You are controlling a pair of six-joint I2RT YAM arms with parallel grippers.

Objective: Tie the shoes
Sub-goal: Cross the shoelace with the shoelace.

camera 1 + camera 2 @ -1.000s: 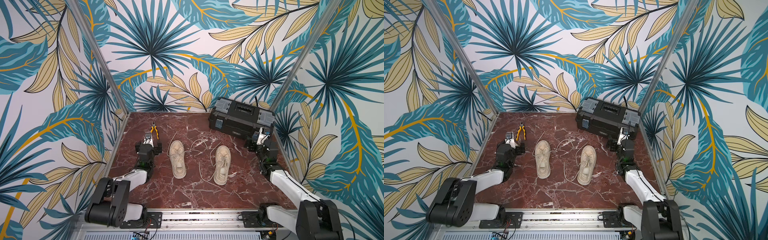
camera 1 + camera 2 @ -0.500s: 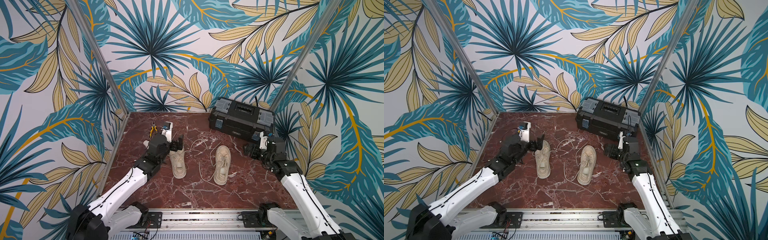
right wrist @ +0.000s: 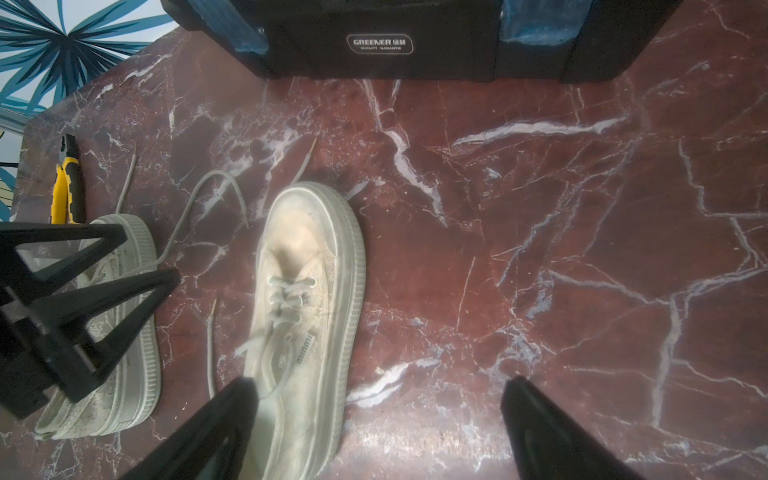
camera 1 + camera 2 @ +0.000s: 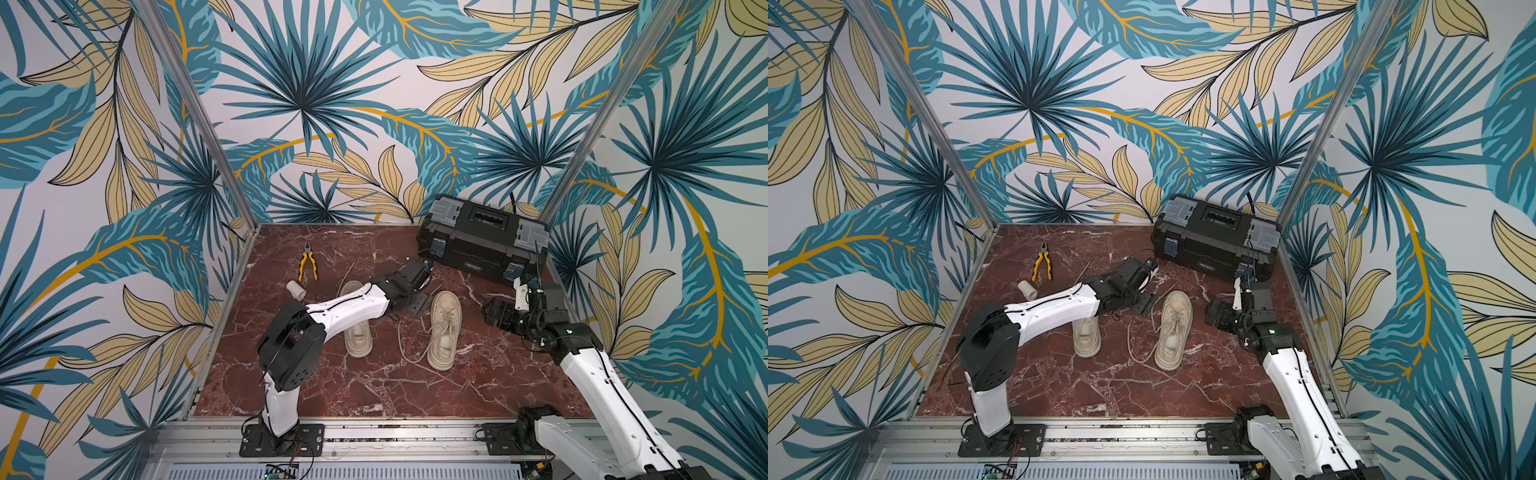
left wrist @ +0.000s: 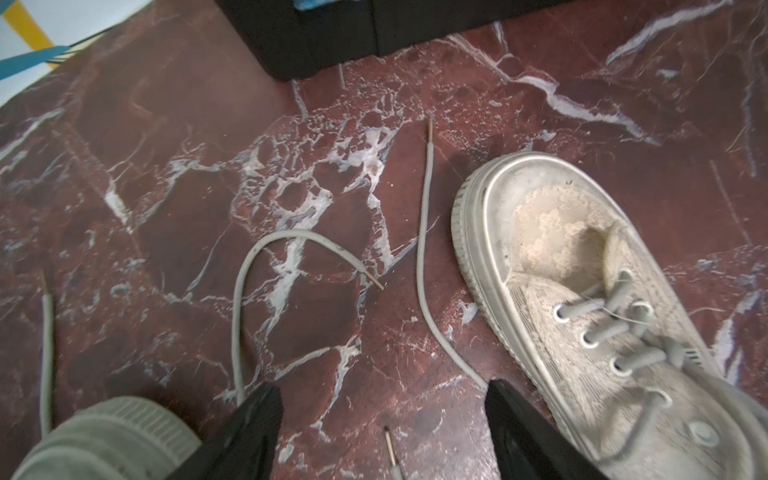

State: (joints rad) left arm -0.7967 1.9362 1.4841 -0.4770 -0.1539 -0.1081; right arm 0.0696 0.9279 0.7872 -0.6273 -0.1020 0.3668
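Note:
Two beige shoes lie side by side, toes toward the back wall, laces untied and loose on the floor. My left arm crosses over the left shoe (image 4: 358, 338). The left gripper (image 4: 417, 300) hangs low in the gap beside the toe of the right shoe (image 4: 444, 328). In the left wrist view that gripper (image 5: 382, 395) is open, and a lace tip (image 5: 390, 441) lies on the floor between its fingers, untouched. The right gripper (image 4: 493, 312) hovers to the right of the right shoe (image 3: 307, 311), open and holding nothing (image 3: 380, 395).
A black toolbox (image 4: 482, 245) stands at the back right, close behind both grippers. Yellow-handled pliers (image 4: 307, 266) and a small white cylinder (image 4: 296, 289) lie at the back left. Patterned walls close in the marble floor (image 4: 374, 386) on three sides.
My left arm has swung from the left side over the left shoe into the gap between the shoes, its jaws narrowing a little. The right arm has moved toward the front and leaned toward the right shoe.

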